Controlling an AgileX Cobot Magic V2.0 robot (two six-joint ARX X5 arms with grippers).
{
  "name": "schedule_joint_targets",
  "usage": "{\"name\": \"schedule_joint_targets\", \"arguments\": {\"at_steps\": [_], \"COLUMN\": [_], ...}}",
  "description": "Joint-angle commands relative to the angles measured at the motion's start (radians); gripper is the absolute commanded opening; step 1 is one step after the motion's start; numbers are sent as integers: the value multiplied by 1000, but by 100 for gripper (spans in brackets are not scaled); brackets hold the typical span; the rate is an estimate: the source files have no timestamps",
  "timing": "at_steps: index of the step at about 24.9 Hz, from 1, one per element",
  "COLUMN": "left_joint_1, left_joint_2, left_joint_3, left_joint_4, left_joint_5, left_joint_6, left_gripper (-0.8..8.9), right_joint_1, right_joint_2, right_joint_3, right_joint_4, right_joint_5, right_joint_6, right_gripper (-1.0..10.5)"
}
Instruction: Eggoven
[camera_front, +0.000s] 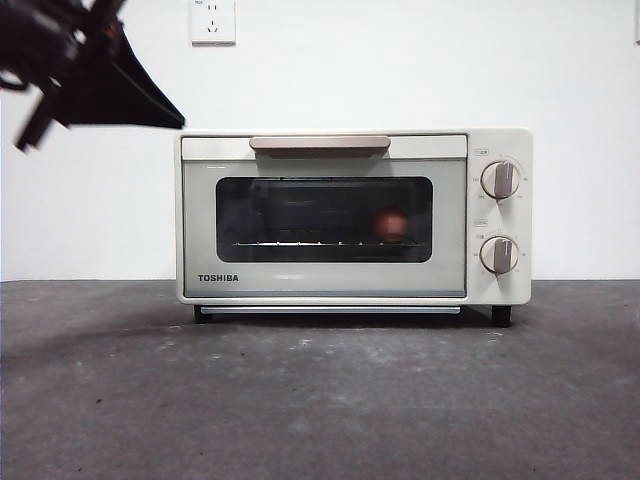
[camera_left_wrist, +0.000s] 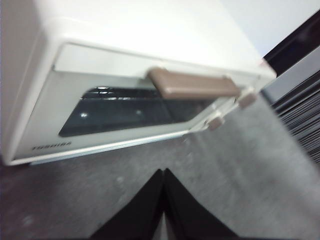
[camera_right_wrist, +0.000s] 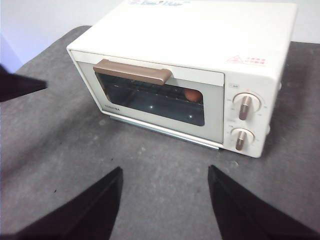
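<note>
The cream TOSHIBA toaster oven (camera_front: 350, 215) stands on the table with its dark glass door closed. The reddish-brown egg (camera_front: 391, 224) lies inside on the rack, toward the knob side, seen through the glass; it also shows in the right wrist view (camera_right_wrist: 191, 94). The tan handle (camera_left_wrist: 192, 86) runs along the door's top. My left gripper (camera_left_wrist: 163, 172) is shut and empty, up in the air to the oven's left front (camera_front: 150, 110). My right gripper (camera_right_wrist: 165, 172) is open and empty, hovering in front of the oven.
Two knobs (camera_front: 499, 180) sit on the oven's right panel. The dark grey table (camera_front: 320, 400) stretches in front of the oven. A white wall with a socket (camera_front: 212, 20) is behind. Dark slatted equipment (camera_left_wrist: 300, 115) stands past the table's side.
</note>
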Motion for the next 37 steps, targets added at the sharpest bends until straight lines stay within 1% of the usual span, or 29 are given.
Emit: {"name": "schedule_joint_targets", "arguments": {"at_steps": [1, 4, 8, 11, 13, 19, 22, 37], "left_joint_1": [-26, -45, -69, -80, -83, -85, -85, -85], "left_joint_2": [-76, -166, -271, -328, -358, -432, -447, -447], "left_joint_3": [15, 15, 15, 11, 5, -74, -112, -113], "left_joint_4": [-74, -132, -211, -252, -265, -256, -256, -260], "left_joint_5": [-50, -90, -188, -212, -223, -229, -229, -229], "left_joint_6": [121, 130, 160, 177, 183, 186, 187, 187], "left_gripper": [7, 7, 7, 7, 7, 7, 7, 7], "right_joint_1": [7, 7, 7, 7, 7, 7, 7, 7], "right_joint_2": [7, 7, 7, 8, 8, 7, 8, 7], "right_joint_3": [-80, -193, -333, -406, -440, -497, -498, -498], "right_joint_4": [98, 257, 503, 622, 669, 723, 722, 722], "right_joint_5": [-4, -6, -7, -7, -7, -3, 22, 24], "right_joint_6": [-12, -11, -12, -10, -9, -13, -12, -12], "right_gripper": [198, 134, 0, 4, 4, 4, 4, 4]}}
